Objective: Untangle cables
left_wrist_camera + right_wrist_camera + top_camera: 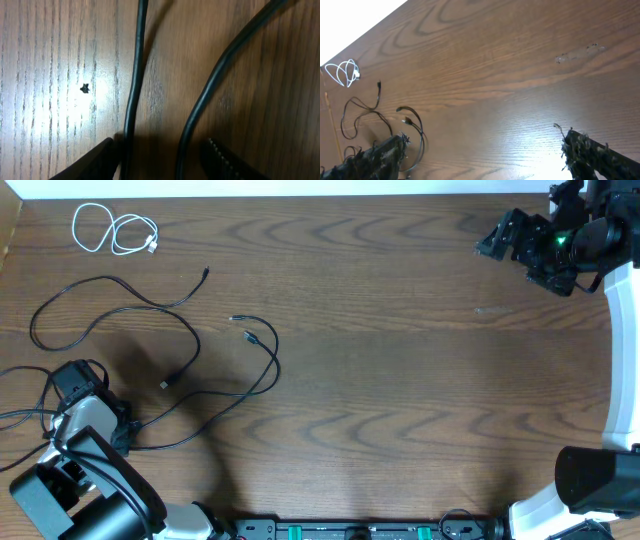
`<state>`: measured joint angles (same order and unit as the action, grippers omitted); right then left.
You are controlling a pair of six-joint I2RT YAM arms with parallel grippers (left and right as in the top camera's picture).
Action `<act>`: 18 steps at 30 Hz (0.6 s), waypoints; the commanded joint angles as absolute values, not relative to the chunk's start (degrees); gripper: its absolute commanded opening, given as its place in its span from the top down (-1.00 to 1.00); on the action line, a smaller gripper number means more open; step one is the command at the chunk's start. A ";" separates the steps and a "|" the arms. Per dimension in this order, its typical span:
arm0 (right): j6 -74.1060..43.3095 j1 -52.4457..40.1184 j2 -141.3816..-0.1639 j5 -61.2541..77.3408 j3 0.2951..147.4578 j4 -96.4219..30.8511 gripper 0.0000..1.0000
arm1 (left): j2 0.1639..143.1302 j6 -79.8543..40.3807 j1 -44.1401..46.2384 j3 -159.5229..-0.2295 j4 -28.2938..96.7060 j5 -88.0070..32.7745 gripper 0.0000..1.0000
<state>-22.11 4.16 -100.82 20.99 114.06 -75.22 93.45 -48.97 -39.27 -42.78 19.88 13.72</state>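
A short white cable [112, 230] lies coiled at the far left corner, apart from the rest. Several thin black cables [276, 360] sprawl in overlapping loops across the left side of the table. My left gripper [75, 380] is low over their left end. In the left wrist view its fingers [95, 160] stand apart with two black strands [134, 85] between them, and the left finger touches one strand. My right gripper [500, 238] hovers at the far right, open and holding nothing [482, 150]. From there the white cable [345, 72] and black cables [370, 107] show far off.
The arm bases and a black control bar [350, 530] line the front edge. Thicker black wires [20, 415] trail off at the left edge by the left arm. A faint smudge [490, 310] marks the wood right of centre.
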 commanded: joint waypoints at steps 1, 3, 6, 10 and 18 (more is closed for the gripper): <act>-22.24 4.01 -100.09 20.93 114.83 -75.31 -0.99 | 96.84 -46.70 -39.57 -40.66 19.18 12.60 -0.02; -22.24 4.01 -100.09 20.93 114.83 -75.46 -0.99 | 96.84 -46.09 -39.57 -40.66 18.44 12.62 0.11; -22.24 4.01 -100.09 20.93 114.83 -75.64 -0.98 | 96.84 -46.13 -39.57 -40.73 17.80 12.62 0.18; -22.24 4.01 -100.09 20.93 114.83 -75.66 -0.99 | 96.84 -46.09 -39.64 -40.73 16.99 12.67 0.34; -22.22 4.01 -100.09 20.91 114.83 -76.20 -0.98 | 96.82 -43.66 -41.82 -41.36 15.90 12.64 0.53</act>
<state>-22.11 4.16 -100.82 20.99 114.06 -76.01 94.35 -45.80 -40.49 -42.72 15.81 14.94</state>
